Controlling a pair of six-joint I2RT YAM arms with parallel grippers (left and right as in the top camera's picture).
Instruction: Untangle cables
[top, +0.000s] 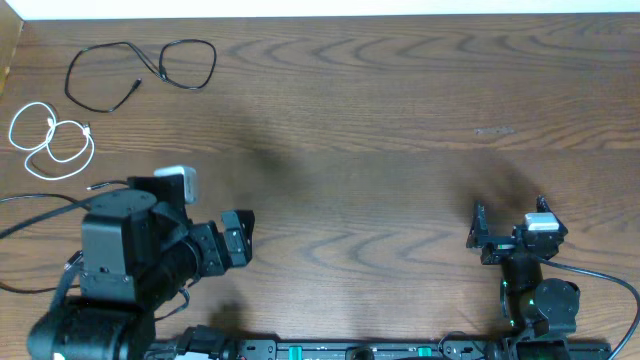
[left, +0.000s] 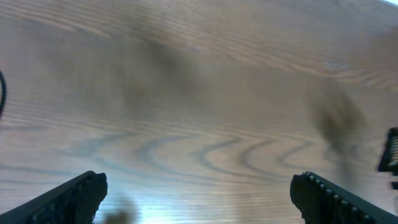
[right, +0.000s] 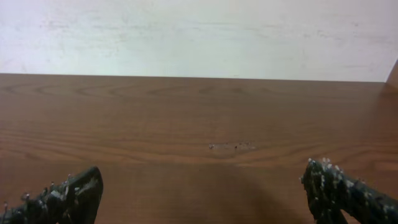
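One black cable (top: 140, 68) lies in loose loops at the far left of the table. The white cable (top: 50, 140) lies coiled below it near the left edge, apart from it. A second thin black cord (top: 105, 184) runs beside my left arm, partly hidden by it. My left gripper (top: 243, 240) is open and empty, pointing right over bare wood, well away from the cables; its wrist view (left: 199, 199) shows only wood between the jaws. My right gripper (top: 509, 212) is open and empty at the near right (right: 202, 193).
The wooden table (top: 380, 120) ends at a pale wall along the far edge (right: 199, 37). A small scuff mark (right: 231, 146) lies ahead of the right gripper. The right gripper's side shows at the edge of the left wrist view (left: 390, 151).
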